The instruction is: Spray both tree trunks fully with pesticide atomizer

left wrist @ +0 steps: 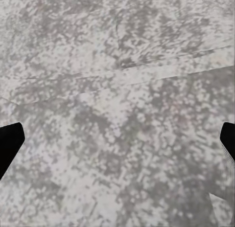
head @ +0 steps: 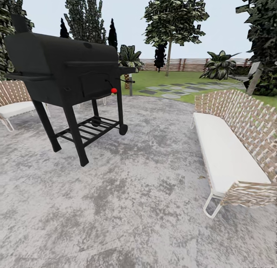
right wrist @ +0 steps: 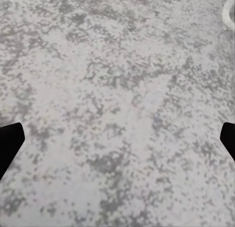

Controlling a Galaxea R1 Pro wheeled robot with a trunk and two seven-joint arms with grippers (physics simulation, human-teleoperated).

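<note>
Both grippers — left (left wrist: 117, 144), right (right wrist: 117, 144) — jaws spread wide, empty, over mottled grey paving (head: 146, 206); black grill (head: 65, 67) & white bench (head: 227, 152) ahead.

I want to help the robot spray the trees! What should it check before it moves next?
1. Atomizer found: not ok, none spotted on the grey paving.
2. Left tool open, nothing held: ok.
3. Right tool open, nothing held: ok.
4. Tree in sight: ok, one tree stands on the lawn far ahead.
5. Way forward: ok, a gap between the black grill and the white sofa.
</note>
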